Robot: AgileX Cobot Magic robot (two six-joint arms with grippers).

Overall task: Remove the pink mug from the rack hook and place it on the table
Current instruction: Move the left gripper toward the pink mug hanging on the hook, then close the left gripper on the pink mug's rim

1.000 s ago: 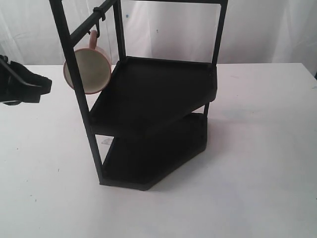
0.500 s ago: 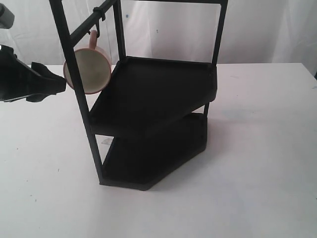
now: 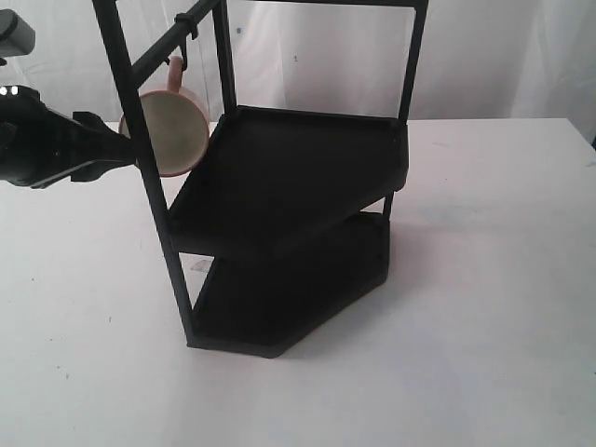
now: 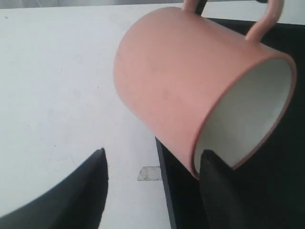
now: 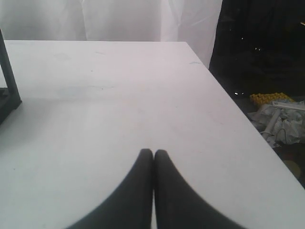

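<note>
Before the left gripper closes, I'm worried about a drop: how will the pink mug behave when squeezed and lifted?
The pink mug looks like rigid ceramic: probably stiff, smooth enough to slip in the left gripper, and breakable if dropped. It hangs tilted by its handle on the rack hook, so a nudge would likely swing it.

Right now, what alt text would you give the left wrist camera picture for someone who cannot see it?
A pink mug hangs tipped by its handle, cream inside showing, close before the open left gripper. Behind it lie a white table and a black rack.
</note>
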